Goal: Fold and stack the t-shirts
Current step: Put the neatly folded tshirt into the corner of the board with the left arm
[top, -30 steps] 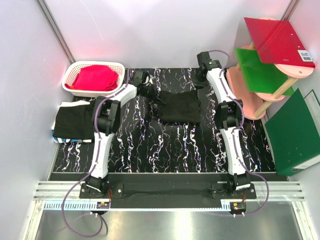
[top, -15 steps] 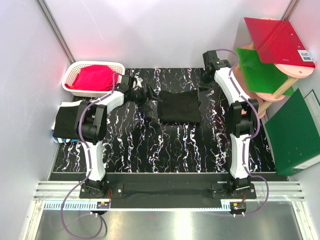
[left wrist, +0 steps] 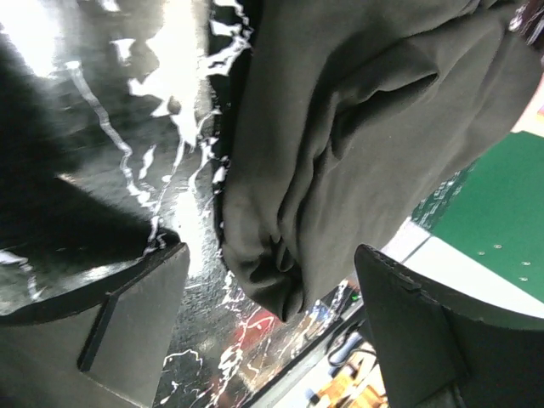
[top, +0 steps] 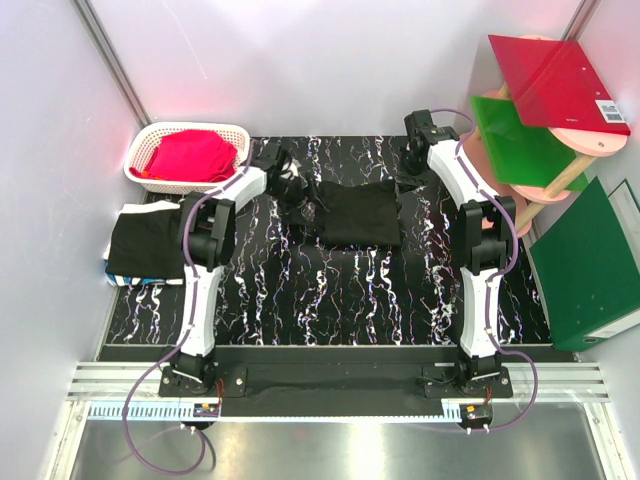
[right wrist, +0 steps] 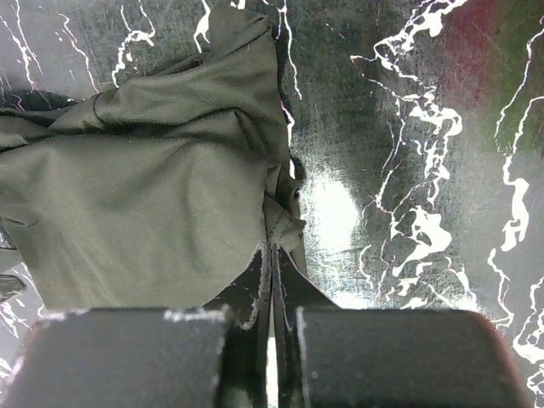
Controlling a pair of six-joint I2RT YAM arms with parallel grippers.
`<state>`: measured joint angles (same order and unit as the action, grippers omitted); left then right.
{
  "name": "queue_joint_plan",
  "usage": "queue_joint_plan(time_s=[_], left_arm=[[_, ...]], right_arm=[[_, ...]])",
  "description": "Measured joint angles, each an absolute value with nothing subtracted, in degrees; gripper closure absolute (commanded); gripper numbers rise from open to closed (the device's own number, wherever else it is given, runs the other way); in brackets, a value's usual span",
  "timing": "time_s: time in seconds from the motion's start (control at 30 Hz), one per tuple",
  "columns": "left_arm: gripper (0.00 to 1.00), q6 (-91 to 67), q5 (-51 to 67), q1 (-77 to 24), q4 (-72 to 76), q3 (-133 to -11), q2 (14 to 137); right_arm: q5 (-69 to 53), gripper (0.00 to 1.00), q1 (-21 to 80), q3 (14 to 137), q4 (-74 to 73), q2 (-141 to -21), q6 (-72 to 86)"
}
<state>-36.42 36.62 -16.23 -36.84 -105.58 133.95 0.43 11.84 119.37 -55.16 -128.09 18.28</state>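
Folded stack point(top: 140, 242) lies at nine o'clock; centre t-shirt point(top: 358, 215) is rumpled and unstacked, left gripper point(left wrist: 272, 255) jaws spread, right gripper point(right wrist: 274, 255) jaws pressed together.

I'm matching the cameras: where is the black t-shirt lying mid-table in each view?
Top external: black t-shirt at centre, slightly far.
Left wrist: black t-shirt fills the upper middle.
Right wrist: black t-shirt fills the left half.
Shared landmark: white-veined black tabletop.
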Motion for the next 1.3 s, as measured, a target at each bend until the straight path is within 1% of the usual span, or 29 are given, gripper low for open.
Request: queue_joint_plan(time_s=[0.2, 0.37, 0.4, 0.43, 0.47, 0.53, 0.63, 0.73, 0.87, 1.0, 1.13, 1.3], left_arm=[[0.22, -32.9, 34.2, -20.0, -44.6, -116.0, 139.0], [0.37, -31.1, 33.9, -23.1, -47.2, -119.4, 141.3], [0.42, -30.9, 33.9, -23.4, -47.7, -119.6, 141.6], [0.54, -30.5, 34.0, -23.5, -48.1, -119.8, 141.7], [1.00, -30.1, 34.2, -23.6, -48.5, -120.0, 141.9], [1.00, -29.4, 34.2, -23.6, -49.2, -120.0, 142.5], [1.00, -29.1, 38.0, -23.1, -49.4, -119.1, 143.4], [1.00, -29.0, 39.1, -22.6, -49.3, -117.8, 143.1], [1.00, -28.0, 37.3, -22.0, -50.2, -113.6, 140.1], [1.00, -25.8, 31.6, -21.3, -52.5, -106.4, 134.3], [1.00, -23.7, 23.0, -19.3, -55.5, -99.4, 127.8], [1.00, -22.7, 13.1, -14.2, -58.4, -93.3, 120.1]], right_arm=[[-1.0, 1.00, 11.6, 119.4, -55.1, -128.1, 18.5], [-1.5, 1.00, 11.6, 118.8, -55.1, -128.0, 18.7], [-1.6, 1.00, 11.6, 118.4, -55.0, -127.9, 18.7], [-1.7, 1.00, 11.6, 117.9, -55.0, -127.6, 18.7], [-1.7, 1.00, 11.6, 117.2, -54.9, -127.4, 18.7], [-1.7, 1.00, 11.6, 115.9, -54.9, -126.9, 18.7], [-1.9, 1.00, 11.6, 114.2, -54.6, -126.2, 18.9], [-2.7, 1.00, 11.6, 112.0, -54.3, -125.2, 19.1], [-2.8, 1.00, 11.6, 109.8, -53.6, -123.4, 19.3], [-3.2, 1.00, 11.6, 107.2, -52.9, -120.9, 19.3], [-4.3, 1.00, 11.6, 104.9, -52.0, -119.0, 19.4], [-5.7, 1.00, 11.6, 103.3, -51.5, -118.1, 19.5]])
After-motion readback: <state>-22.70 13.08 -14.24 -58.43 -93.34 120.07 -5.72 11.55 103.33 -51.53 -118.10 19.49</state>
